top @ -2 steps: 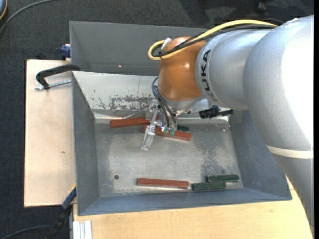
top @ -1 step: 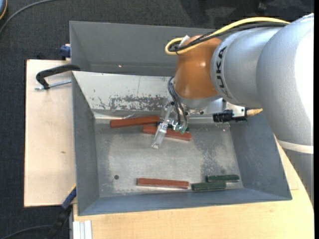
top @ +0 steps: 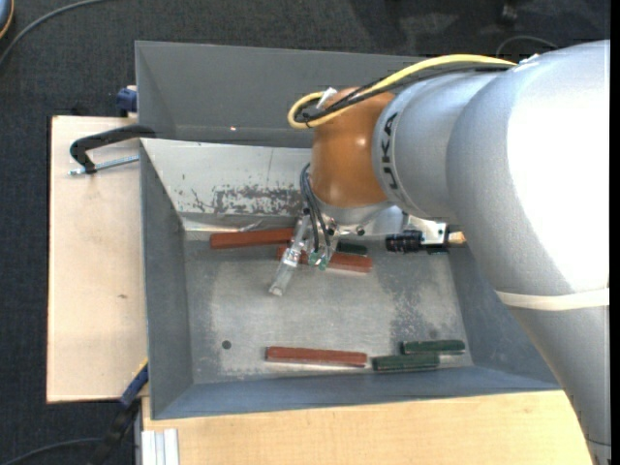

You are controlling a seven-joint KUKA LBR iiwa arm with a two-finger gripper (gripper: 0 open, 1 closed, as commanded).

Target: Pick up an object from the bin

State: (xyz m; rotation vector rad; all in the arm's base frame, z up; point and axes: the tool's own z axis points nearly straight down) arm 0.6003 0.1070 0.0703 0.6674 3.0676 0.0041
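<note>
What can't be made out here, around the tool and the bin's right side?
- Camera view: whether the tool holds anything; its tip is too small to tell.
- Camera view: right end of the red-brown stick by the back wall, hidden behind the tool.
- Camera view: red and green pieces right of the tool, partly covered by the wrist; kind unclear.
- Camera view: the bin's right side, hidden by the arm.
</note>
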